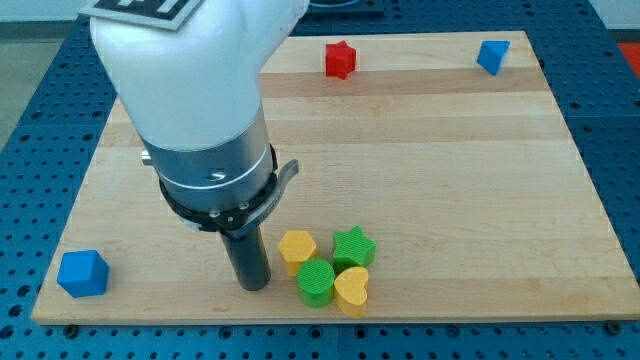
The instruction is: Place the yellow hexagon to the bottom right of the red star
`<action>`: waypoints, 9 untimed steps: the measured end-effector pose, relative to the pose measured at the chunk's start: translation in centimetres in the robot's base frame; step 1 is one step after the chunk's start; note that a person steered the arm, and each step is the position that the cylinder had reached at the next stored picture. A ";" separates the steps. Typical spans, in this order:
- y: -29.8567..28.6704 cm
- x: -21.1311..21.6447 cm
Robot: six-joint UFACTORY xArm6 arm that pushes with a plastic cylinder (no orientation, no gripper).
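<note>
The yellow hexagon [297,249] lies near the view's bottom, in a tight cluster with a green star [354,246], a green cylinder [317,281] and a yellow heart [352,290]. The red star [340,60] sits far off at the view's top centre. My tip [254,284] rests on the board just to the left of the yellow hexagon and slightly below it, close to it; I cannot tell whether they touch. The arm's white and grey body hides the board's upper left.
A blue cube [82,273] sits at the bottom left corner of the wooden board [450,180]. A second blue block [492,56] sits at the top right corner. A blue perforated table surrounds the board.
</note>
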State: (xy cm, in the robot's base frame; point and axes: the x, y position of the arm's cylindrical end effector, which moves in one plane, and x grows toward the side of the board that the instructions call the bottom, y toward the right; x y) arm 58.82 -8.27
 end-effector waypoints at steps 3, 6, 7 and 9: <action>8.7 -6.2; 10.7 -10.4; 9.8 -14.0; 16.6 -21.6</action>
